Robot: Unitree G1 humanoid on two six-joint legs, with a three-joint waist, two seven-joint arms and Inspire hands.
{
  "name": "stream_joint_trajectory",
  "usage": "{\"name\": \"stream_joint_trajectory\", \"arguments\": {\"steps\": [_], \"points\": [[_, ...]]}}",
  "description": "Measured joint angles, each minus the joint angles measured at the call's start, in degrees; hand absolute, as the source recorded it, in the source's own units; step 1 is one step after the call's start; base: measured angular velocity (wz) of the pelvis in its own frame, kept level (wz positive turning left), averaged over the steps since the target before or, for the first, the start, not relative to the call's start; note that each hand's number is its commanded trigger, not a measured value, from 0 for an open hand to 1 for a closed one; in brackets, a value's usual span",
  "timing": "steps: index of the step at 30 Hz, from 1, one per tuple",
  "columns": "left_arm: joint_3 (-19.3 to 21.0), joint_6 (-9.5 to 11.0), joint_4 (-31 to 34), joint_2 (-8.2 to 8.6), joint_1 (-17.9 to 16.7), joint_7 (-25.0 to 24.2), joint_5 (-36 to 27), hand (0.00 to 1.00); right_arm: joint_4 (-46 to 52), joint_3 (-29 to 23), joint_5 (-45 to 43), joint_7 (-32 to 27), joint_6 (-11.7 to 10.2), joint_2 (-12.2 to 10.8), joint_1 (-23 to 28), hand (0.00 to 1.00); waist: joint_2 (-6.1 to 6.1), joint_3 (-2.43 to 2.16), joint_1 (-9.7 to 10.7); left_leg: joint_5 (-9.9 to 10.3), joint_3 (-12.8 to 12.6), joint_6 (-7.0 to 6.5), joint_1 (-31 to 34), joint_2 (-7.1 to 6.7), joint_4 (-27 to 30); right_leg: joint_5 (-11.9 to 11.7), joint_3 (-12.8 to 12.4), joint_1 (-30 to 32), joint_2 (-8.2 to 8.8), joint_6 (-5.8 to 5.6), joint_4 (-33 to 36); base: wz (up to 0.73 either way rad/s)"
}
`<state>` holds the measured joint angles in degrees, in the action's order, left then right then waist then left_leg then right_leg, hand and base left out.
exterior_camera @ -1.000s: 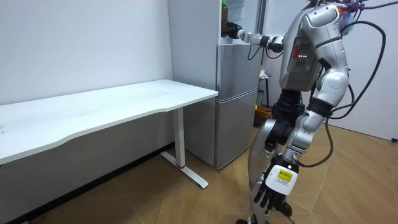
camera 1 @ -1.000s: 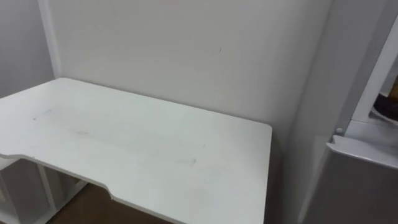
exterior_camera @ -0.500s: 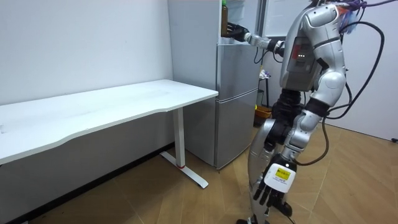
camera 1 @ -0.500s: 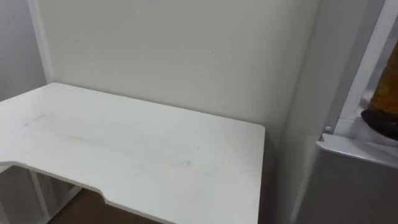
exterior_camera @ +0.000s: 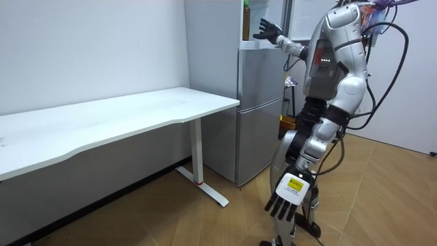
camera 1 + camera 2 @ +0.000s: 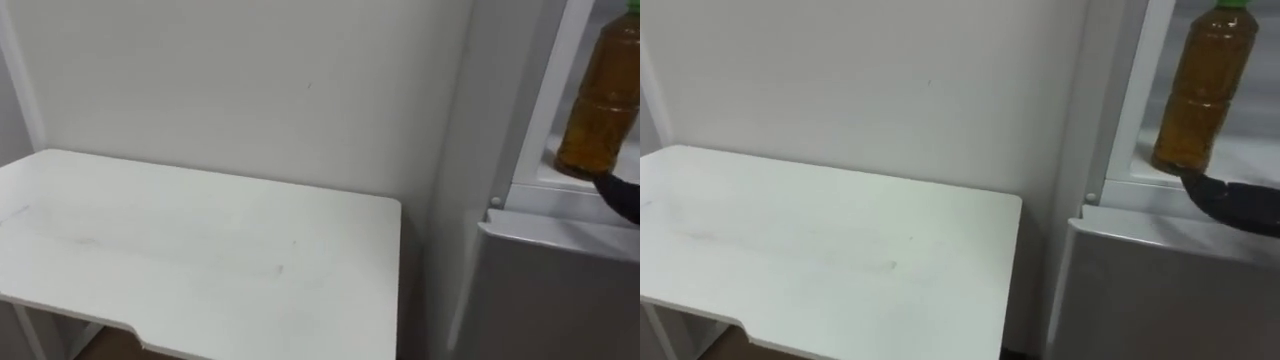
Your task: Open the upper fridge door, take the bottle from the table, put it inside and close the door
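The bottle point(image 6: 1205, 90) (amber liquid, green cap) stands upright in the fridge's point(image 5: 259, 109) upper compartment, near its front edge. The right hand point(image 5: 267, 31) is just beside it, fingers spread, holding nothing. The left hand point(image 5: 288, 203) hangs low before the fridge, fingers straight. A bare worktop point(image 6: 200, 260) adjoins the fridge.

Nothing legible anywhere in view.
Yellow-and-white tag on the back of the left hand point(image 5: 287, 196), hanging low near the floor in the room view, carrying dark print too small to make out. Amber bottle point(image 6: 1207, 90), upright at the far right in the upper part of the fridge point(image 5: 259, 109), without decipherable lettering.
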<state>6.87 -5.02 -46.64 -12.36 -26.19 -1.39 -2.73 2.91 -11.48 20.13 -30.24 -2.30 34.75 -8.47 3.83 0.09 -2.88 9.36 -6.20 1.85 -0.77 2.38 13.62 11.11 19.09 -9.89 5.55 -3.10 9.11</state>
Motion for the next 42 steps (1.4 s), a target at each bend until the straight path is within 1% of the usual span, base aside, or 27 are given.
{"name": "stream_joint_trajectory", "arguments": {"steps": [1,3,5,7,9,10,11,12,13,14,16,17,18,21,23,24,25,26,27,28,29,30,31,33,35,38,42], "points": [[-0.1,0.3,0.0,0.15,0.0,0.0,0.0,0.00,0.7,-0.4,-0.1,-0.4,-0.2,-0.4,1.0,0.00,-0.01,0.00,0.1,0.1,0.0,0.01,0.0,0.00,0.0,0.0,0.0,0.1,0.01,0.00,0.0,-0.04],[-0.1,0.6,-0.2,0.31,0.0,0.0,0.0,0.00,4.5,-1.5,0.0,-2.1,-0.4,-1.9,4.7,0.00,-0.13,0.01,0.0,0.2,-0.3,0.01,0.2,0.02,0.0,0.2,-0.4,0.6,0.12,-0.28,0.6,-0.07],[-0.1,0.6,-0.3,0.33,-0.1,0.0,0.0,0.00,6.9,-1.8,-0.1,-2.7,-0.7,-2.6,6.2,0.00,-0.47,0.12,0.2,0.2,-0.9,-0.07,0.2,0.03,0.0,0.2,-0.9,1.0,0.22,-0.35,0.8,-0.16],[-0.1,1.0,-0.8,0.37,-0.2,0.0,-0.1,0.00,9.1,-2.0,0.0,-3.3,-1.6,-3.6,6.9,0.00,-0.58,0.17,0.4,0.4,-1.6,-0.23,0.1,0.03,0.0,0.2,-1.8,1.3,0.31,-0.35,0.8,-0.19],[0.0,2.1,-1.9,0.37,0.0,0.0,-0.1,0.00,10.6,-2.3,0.1,-3.3,-3.2,-5.1,6.9,0.00,-0.77,0.10,1.1,0.5,-1.9,-0.36,0.0,-0.04,0.0,0.2,-2.1,1.4,0.42,-0.35,0.8,-0.08],[0.0,2.3,-2.0,0.39,0.0,0.0,-0.1,0.00,11.1,-2.4,0.2,-3.3,-3.2,-5.5,6.9,0.00,-0.74,0.10,1.2,0.5,-2.0,-0.35,0.0,-0.02,0.0,0.2,-2.2,1.5,0.41,-0.35,0.8,-0.07],[0.0,2.8,-2.5,0.51,0.1,0.0,-0.1,0.00,11.5,-2.4,1.2,-3.1,-4.0,-5.9,6.9,0.00,-0.73,0.10,1.4,0.5,-2.1,-0.34,0.0,0.01,0.0,0.2,-2.3,1.5,0.40,-0.35,0.8,-0.05],[-0.1,3.0,-3.0,0.65,0.3,0.0,-0.1,0.00,11.6,-2.5,4.2,-2.5,-4.6,-5.9,7.1,0.00,-0.67,0.07,1.6,0.5,-2.1,-0.34,0.0,0.01,-0.1,0.2,-2.3,1.5,0.40,-0.35,0.8,0.00],[-0.1,3.0,-3.1,0.65,0.5,0.0,-0.1,0.00,11.8,-2.8,5.5,-2.0,-4.7,-6.0,7.4,0.00,-1.06,-0.14,1.9,0.5,-2.2,-0.34,-0.1,0.03,0.0,0.2,-2.3,1.5,0.40,-0.34,0.8,0.00],[0.0,3.1,-3.7,0.65,0.8,0.0,0.0,0.00,12.3,-3.5,7.8,-0.7,-4.9,-6.6,8.6,0.00,-0.79,-0.06,1.9,0.5,-2.2,-0.33,-0.1,0.07,-0.1,0.2,-2.3,1.5,0.38,-0.33,0.8,0.00],[0.0,3.3,-4.2,0.74,0.8,0.0,0.0,0.00,14.4,-4.1,10.8,0.8,-5.3,-8.1,11.1,0.00,-0.82,-0.06,1.9,0.6,-2.3,-0.28,-0.3,0.12,-0.2,0.2,-2.3,1.4,0.38,-0.32,0.8,-0.03],[0.0,3.3,-4.6,0.78,0.7,0.0,0.3,0.00,15.2,-4.3,12.4,2.0,-5.4,-8.9,12.3,0.00,-0.98,0.02,2.1,0.7,-2.5,-0.26,-0.5,0.17,-0.1,0.2,-2.3,1.3,0.38,-0.32,0.8,-0.03],[0.1,3.3,-4.8,0.78,0.7,0.0,1.1,0.00,15.4,-4.7,13.7,3.3,-5.4,-10.4,13.0,0.00,-1.11,0.08,2.5,0.8,-2.5,-0.27,-0.6,0.18,0.0,0.2,-2.3,1.1,0.38,-0.32,0.8,0.00],[0.1,3.5,-5.0,0.79,0.7,-0.3,1.4,0.00,15.4,-5.6,15.7,5.7,-5.5,-12.9,15.4,0.00,-1.74,0.26,2.8,1.0,-2.6,-0.28,-0.6,0.19,0.1,0.2,-2.4,1.2,0.39,-0.32,0.8,-0.02],[0.0,3.5,-5.0,0.87,0.7,-0.2,2.4,0.00,15.2,-5.6,17.2,6.5,-5.9,-13.5,18.0,0.00,-2.07,0.21,2.9,1.1,-2.8,-0.27,-0.7,0.21,0.0,0.2,-2.7,1.2,0.39,-0.33,0.8,-0.07],[-0.1,3.5,-5.0,1.02,0.6,0.0,2.4,0.00,14.9,-5.7,17.5,7.3,-7.4,-14.2,19.2,0.00,-2.34,0.13,3.0,1.2,-3.2,-0.27,-0.9,0.23,0.0,0.2,-3.0,1.1,0.39,-0.33,0.8,-0.10],[-0.1,3.5,-5.1,1.17,0.5,0.0,2.6,0.00,14.8,-5.7,17.3,7.5,-7.9,-14.6,19.6,0.00,-2.72,0.14,3.2,1.3,-3.3,-0.27,-0.9,0.23,0.0,0.2,-3.2,1.0,0.39,-0.33,0.7,-0.07],[0.0,3.6,-5.1,1.39,0.5,0.0,3.4,0.00,14.5,-5.7,17.0,7.6,-8.6,-15.7,21.0,0.00,-2.90,0.02,3.8,1.4,-3.3,-0.33,-0.9,0.23,0.0,0.2,-3.2,0.9,0.41,-0.34,0.7,0.00],[0.0,3.6,-5.0,1.55,0.6,0.0,3.6,0.00,13.3,-5.7,17.0,7.7,-8.8,-17.2,22.7,0.00,-3.25,-0.15,4.2,1.4,-3.3,-0.32,-0.9,0.23,0.0,0.2,-3.1,0.8,0.41,-0.35,0.7,0.00],[-0.1,3.6,-4.9,1.64,0.6,0.0,3.6,0.00,12.5,-5.7,17.0,7.6,-8.8,-18.0,23.7,0.00,-3.07,-0.07,4.4,1.5,-3.4,-0.30,-0.9,0.25,0.0,0.2,-3.1,0.8,0.41,-0.36,0.7,0.00],[-0.1,3.6,-4.9,1.86,0.8,0.0,3.7,0.00,10.4,-5.6,17.1,7.1,-8.7,-19.6,25.2,0.00,-3.07,-0.12,4.5,1.5,-3.4,-0.30,-0.9,0.27,0.0,0.2,-3.2,0.9,0.41,-0.37,0.8,-0.05],[-0.1,3.6,-4.9,2.30,0.9,0.0,3.7,0.00,8.3,-5.7,17.6,6.3,-8.4,-20.7,26.1,0.00,-3.38,-0.18,5.0,1.6,-3.6,-0.35,-1.0,0.28,0.0,0.2,-3.2,1.0,0.45,-0.37,0.8,-0.06],[-0.1,3.7,-4.9,2.56,0.9,0.0,3.7,0.00,7.6,-5.7,17.6,5.8,-8.3,-21.1,26.4,0.00,-3.58,-0.12,5.3,1.6,-3.7,-0.37,-1.0,0.27,0.1,0.2,-3.3,1.1,0.48,-0.37,0.8,-0.09],[-0.6,3.7,-4.8,2.93,1.3,0.0,3.5,0.00,4.4,-5.6,17.9,3.9,-8.3,-21.6,26.6,0.00,-4.72,-0.07,5.9,1.6,-4.5,-0.38,-1.4,0.34,0.0,0.4,-4.2,1.9,0.57,-0.49,1.7,-0.19],[-0.6,3.8,-4.8,2.83,1.8,0.0,3.5,0.00,2.4,-5.5,18.8,2.3,-8.2,-21.6,26.7,0.00,-4.91,-0.06,6.1,1.6,-5.1,-0.36,-1.7,0.37,-0.2,0.6,-4.8,1.9,0.57,-0.46,1.7,-0.17],[-1.3,3.9,-4.8,2.79,2.8,0.0,3.4,0.00,-1.3,-5.5,19.1,-1.1,-8.5,-21.7,26.8,0.00,-4.64,-0.08,7.1,1.6,-5.2,-0.36,-1.8,0.34,-0.1,0.8,-4.9,1.8,0.61,-0.46,1.5,-0.03],[-1.4,4.2,-4.0,2.81,3.1,0.0,3.3,0.00,-7.1,-5.6,19.1,-4.9,-8.9,-24.0,27.7,0.00,-3.95,-0.08,7.7,1.6,-5.3,-0.31,-1.9,0.32,-0.4,0.9,-4.9,1.8,0.60,-0.47,1.3,0.00]]}}
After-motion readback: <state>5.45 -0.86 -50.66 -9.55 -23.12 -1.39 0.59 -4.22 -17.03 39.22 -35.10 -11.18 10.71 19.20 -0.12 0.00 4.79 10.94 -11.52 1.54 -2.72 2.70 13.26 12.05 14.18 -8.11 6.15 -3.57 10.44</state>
